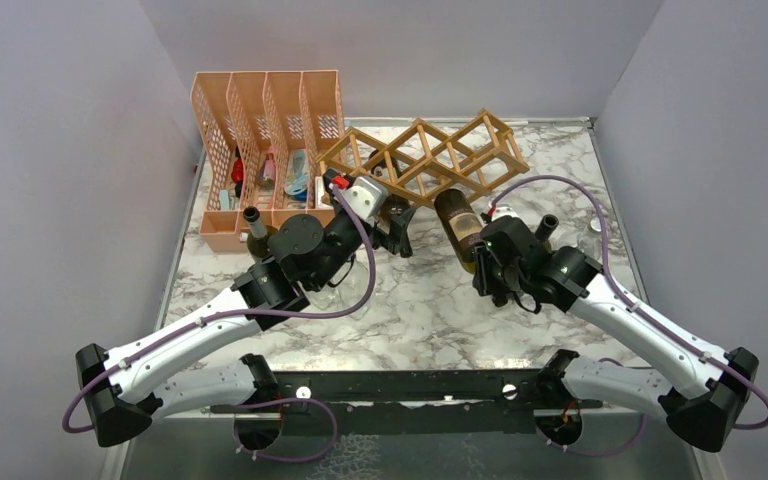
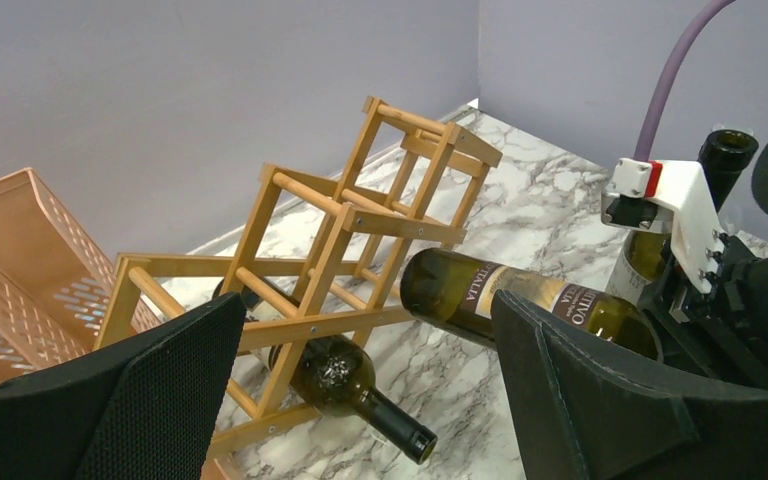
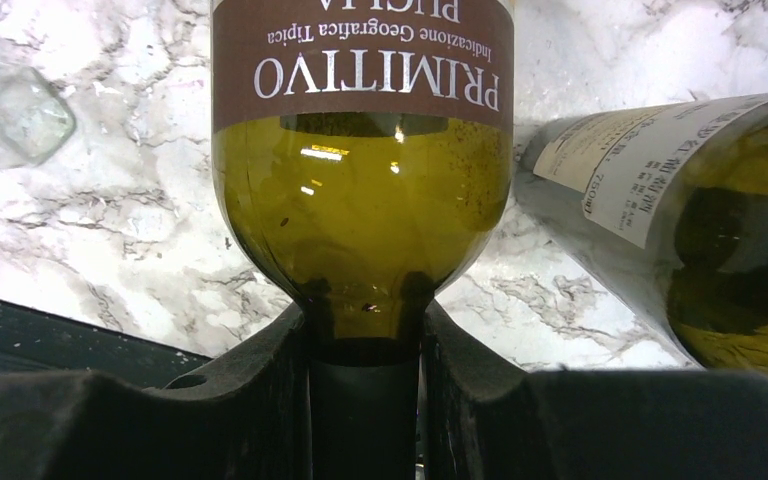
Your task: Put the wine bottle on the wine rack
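Observation:
The wooden lattice wine rack (image 1: 422, 156) stands at the back middle of the table; it also shows in the left wrist view (image 2: 345, 225). One dark bottle (image 2: 335, 372) lies in a lower cell of the rack, neck towards the camera. My right gripper (image 1: 487, 272) is shut on the neck of a green wine bottle (image 1: 457, 226) with a brown label. It holds the bottle nearly level, base towards the rack's front. In the right wrist view the fingers (image 3: 260, 390) clamp the neck of this bottle (image 3: 360, 200). My left gripper (image 1: 398, 232) is open and empty beside the rack.
An orange perforated file organiser (image 1: 260, 150) stands at the back left, with an upright dark bottle (image 1: 255, 226) in front of it. Another upright bottle (image 1: 547, 226) stands behind my right arm, and it shows in the right wrist view (image 3: 700, 230). A clear glass item (image 3: 20, 115) sits nearby.

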Tool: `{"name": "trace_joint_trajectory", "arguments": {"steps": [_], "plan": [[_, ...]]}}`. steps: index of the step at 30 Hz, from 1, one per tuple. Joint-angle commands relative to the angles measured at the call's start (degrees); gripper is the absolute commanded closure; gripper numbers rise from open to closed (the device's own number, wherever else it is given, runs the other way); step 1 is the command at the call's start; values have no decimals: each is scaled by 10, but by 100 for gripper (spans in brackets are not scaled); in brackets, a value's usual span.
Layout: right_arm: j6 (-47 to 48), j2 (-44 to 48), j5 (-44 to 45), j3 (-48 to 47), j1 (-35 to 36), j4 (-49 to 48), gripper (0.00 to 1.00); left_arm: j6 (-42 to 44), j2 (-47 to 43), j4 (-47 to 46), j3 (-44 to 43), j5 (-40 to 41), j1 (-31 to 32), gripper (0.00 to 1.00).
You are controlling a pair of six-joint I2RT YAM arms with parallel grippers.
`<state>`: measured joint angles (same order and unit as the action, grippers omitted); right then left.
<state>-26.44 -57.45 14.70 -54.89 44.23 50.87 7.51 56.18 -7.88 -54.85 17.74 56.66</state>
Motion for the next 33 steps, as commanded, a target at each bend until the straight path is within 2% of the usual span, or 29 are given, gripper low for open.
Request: {"name": "trace_joint_trajectory", "arguments": {"steps": [1,5,26,33], "plan": [[-31,-10,33,-3,-1,-45,99,-15,-8,12,4,18,1,1],[-45,-27,52,-4,0,-40,99,-14,-6,16,4,20,1,1],[-67,-136,132,-9,-2,-147,99,-5,-13,30,6,20,1,1],[-59,-165,129,23,-7,-223,99,-5,-15,35,9,20,1,1]]}}
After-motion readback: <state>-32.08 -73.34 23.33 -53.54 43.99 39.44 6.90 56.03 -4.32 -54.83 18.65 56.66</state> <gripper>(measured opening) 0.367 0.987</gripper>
